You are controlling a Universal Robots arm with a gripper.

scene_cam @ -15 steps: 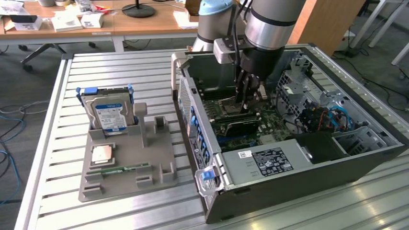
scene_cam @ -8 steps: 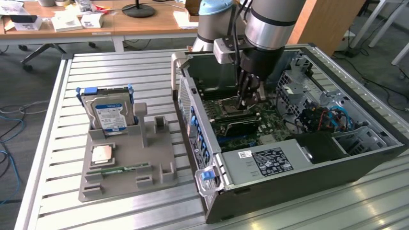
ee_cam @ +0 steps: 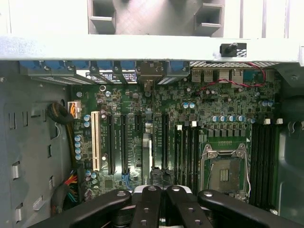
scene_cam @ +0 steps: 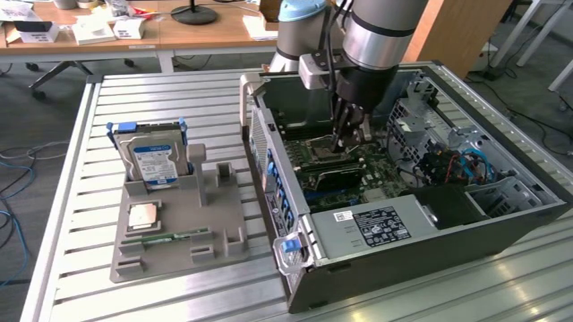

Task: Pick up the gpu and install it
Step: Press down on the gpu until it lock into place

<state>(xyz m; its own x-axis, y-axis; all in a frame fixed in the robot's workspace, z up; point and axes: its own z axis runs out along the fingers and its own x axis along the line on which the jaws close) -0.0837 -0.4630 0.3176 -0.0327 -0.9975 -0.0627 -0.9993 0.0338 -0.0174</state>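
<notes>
The gripper point(scene_cam: 347, 137) point(ee_cam: 160, 192) is down inside the open case point(scene_cam: 403, 261), fingers point(ee_cam: 148, 199) closed and clear of the gpu point(ee_cam: 147, 152). In the wrist view the card is edge-on – a thin pale strip standing on the motherboard point(ee_cam: 213, 95) among the long slots, beside the socket point(ee_cam: 225, 171). Whether it is fully seated I cannot tell. To the exterior view's left, on the table – a grey tray point(scene_cam: 170, 258) with a hard drive point(scene_cam: 152, 161) and memory stick point(scene_cam: 170, 236).
</notes>
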